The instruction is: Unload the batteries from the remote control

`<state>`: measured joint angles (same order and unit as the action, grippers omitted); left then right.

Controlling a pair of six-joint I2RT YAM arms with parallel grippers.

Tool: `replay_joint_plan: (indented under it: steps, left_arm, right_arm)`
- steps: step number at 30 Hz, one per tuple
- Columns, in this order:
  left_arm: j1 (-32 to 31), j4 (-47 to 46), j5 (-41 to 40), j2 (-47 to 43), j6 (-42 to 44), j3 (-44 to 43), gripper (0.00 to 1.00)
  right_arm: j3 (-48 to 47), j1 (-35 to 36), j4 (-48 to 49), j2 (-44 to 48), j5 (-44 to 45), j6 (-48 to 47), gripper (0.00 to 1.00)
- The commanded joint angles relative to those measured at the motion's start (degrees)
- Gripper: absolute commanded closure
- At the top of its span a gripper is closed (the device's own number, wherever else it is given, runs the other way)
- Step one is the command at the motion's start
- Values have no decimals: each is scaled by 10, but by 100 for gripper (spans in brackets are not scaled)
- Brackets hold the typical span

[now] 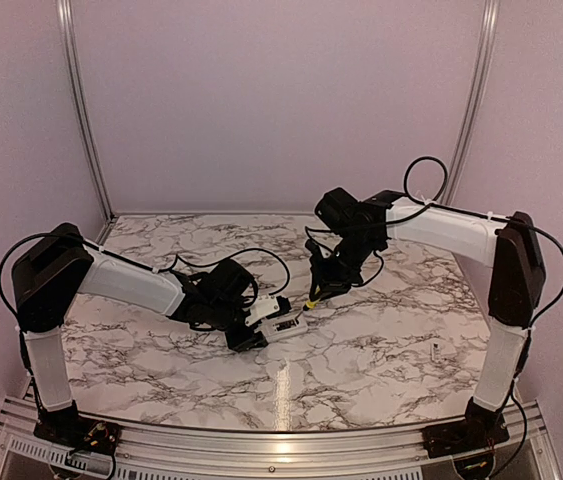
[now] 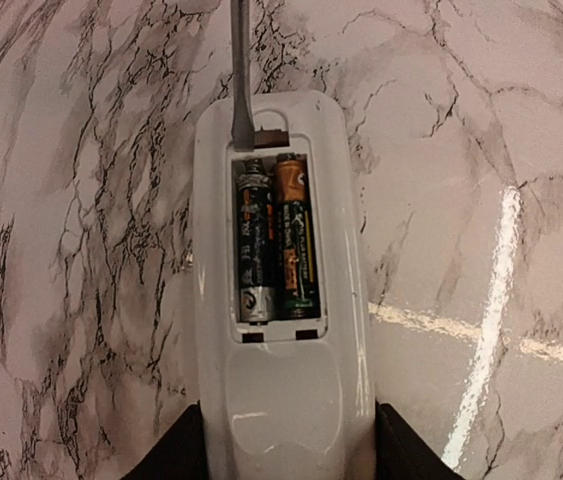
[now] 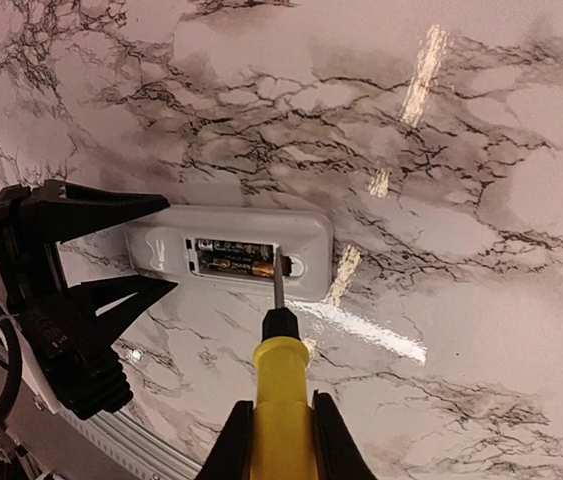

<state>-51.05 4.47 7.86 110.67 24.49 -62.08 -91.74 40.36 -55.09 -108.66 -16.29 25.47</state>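
The white remote control [image 2: 281, 390] lies back-up on the marble, its battery bay open. Two dark batteries [image 2: 273, 240] sit side by side in the bay, one black and silver, one with an orange end. My left gripper [image 2: 286, 455] is shut on the near end of the remote, one finger on each long side. My right gripper [image 3: 279, 435] is shut on a yellow-handled screwdriver [image 3: 281, 385]. The screwdriver's blade tip [image 2: 242, 125] rests at the far end of the bay, by the batteries' ends. In the top view the remote [image 1: 281, 322] lies between both grippers.
The remote's small pale battery cover lies on the marble table [image 1: 381, 350] to the right. A small pale speck [image 3: 136, 354] lies beside the left gripper [image 3: 71, 290]. Black cables hang from both arms, and the enclosure walls stand close around.
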Motion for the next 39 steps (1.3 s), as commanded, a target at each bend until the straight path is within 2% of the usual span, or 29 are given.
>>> replay_joint_plan:
  steps: [1, 31, 39]
  left_arm:
    - [-4, 4, -9, -4, 5, -2, 100]
    - [-4, 11, -10, 5, 7, -10, 100]
    - [-4, 10, -11, 7, 6, -12, 100]
  right_arm:
    - [-11, 6, 28, -21, -21, 0, 100]
    - [-22, 9, 29, 27, -25, 4, 100]
    - [0, 8, 36, 45, -27, 12, 100]
